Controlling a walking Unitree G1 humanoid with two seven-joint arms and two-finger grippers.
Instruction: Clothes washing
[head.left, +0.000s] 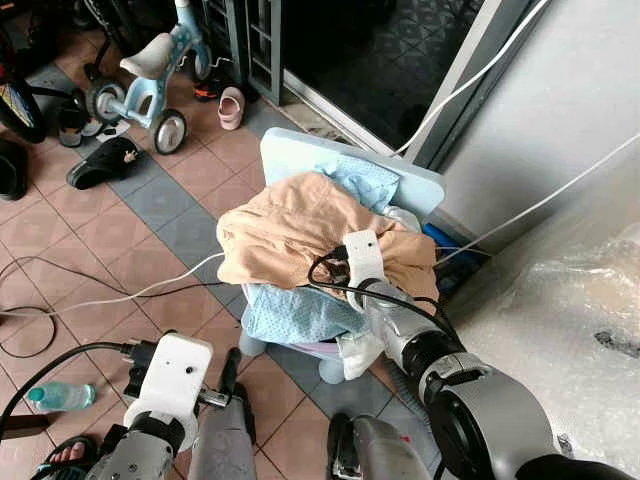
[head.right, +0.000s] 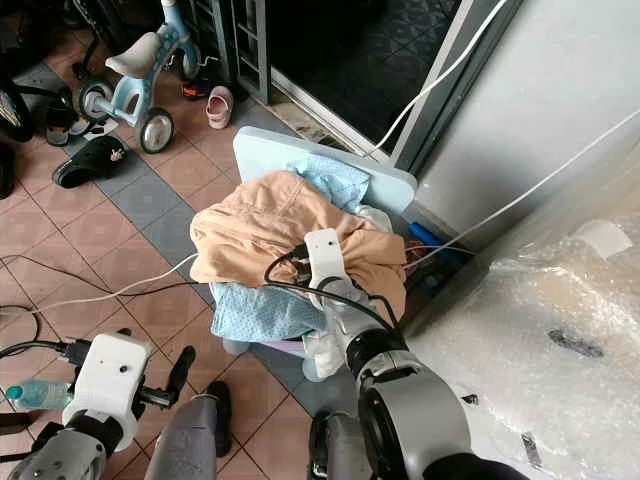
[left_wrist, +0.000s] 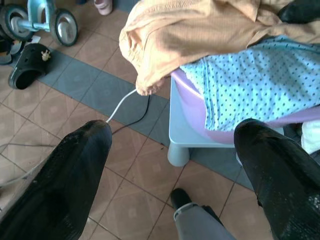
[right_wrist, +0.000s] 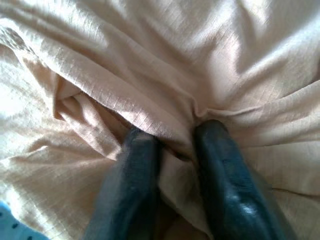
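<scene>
**Right gripper bites into the peach cloth on the laundry pile**

Nearest in, the left gripper (left_wrist: 175, 165) hangs high over the tiled floor (head.left: 110, 230), its 2 black fingers spread wide with nothing between them. It points at the corner of the pale blue stool (left_wrist: 182, 137) and the lilac basin (left_wrist: 195, 107) sitting on it.

A step on, and here's the action: the right gripper (right_wrist: 175, 150) is pressed down into the peach garment (head.left: 290, 225) that tops the heap. Its 2 fingers are nearly together, with a ridge of fabric pinched between them. Whether that fold is firmly clamped, I can't say from here.

Under the peach layer lies a light blue dotted cloth (head.left: 295, 312), draped over the basin's rim, and a second blue piece (head.left: 362, 182) peeks out behind.

By my read, this stuff is soft, light and floppy: it will stretch, trail and drag its neighbours along. Grabbing a bunched fold near the middle should hold better than grabbing a loose hem.

The basin's depth and whatever lies lower in it are buried. The right fingertips vanish in the folds. White cables (head.left: 130, 295) run across the floor close to the stool.

Farther back stand a child's tricycle (head.left: 150, 75), scattered sandals (head.left: 105, 160) and a dark doorway (head.left: 370, 50).
</scene>
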